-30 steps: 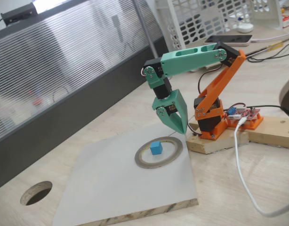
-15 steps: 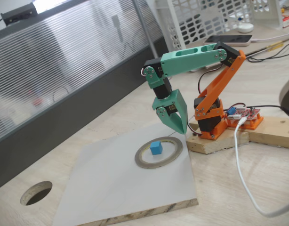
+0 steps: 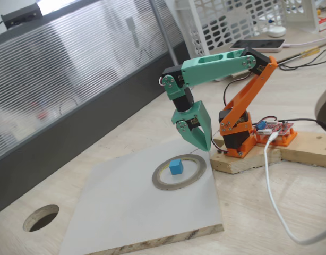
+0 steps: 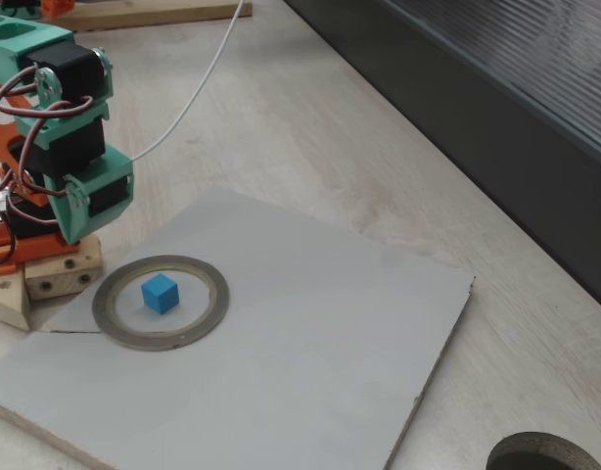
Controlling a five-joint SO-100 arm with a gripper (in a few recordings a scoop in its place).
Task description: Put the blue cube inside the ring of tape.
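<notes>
Nearest the camera in a fixed view, a round dark hole (image 3: 41,217) is cut into the wooden table (image 3: 269,212), to the left of a grey board (image 3: 131,212) with a raw plywood edge. On the board's far part lies the ring of tape (image 3: 179,172), flat, with the blue cube (image 3: 176,167) resting inside its opening, clear of the inner edge on all sides; the other fixed view confirms the cube (image 4: 160,293) sits within the ring (image 4: 161,303), slightly off centre.

My tool (image 3: 203,143) hangs just beyond the ring's far-right rim, pointing down, its green fingers drawn together to a single tip and holding nothing. It stands above the board, not touching ring or cube. In the other fixed view, the green wrist housing sits beside the ring, apart from it.

My green forearm runs nearly level back to the elbow; from there the orange upper arm (image 3: 250,90) slopes down to the orange base (image 3: 234,135), which is mounted on a wooden block (image 3: 253,156). A white cable (image 3: 272,186) trails from a red circuit board (image 3: 274,129) across the table.

Farthest back stand a white lattice basket (image 3: 232,21) and a ribbed translucent panel (image 3: 73,69).
</notes>
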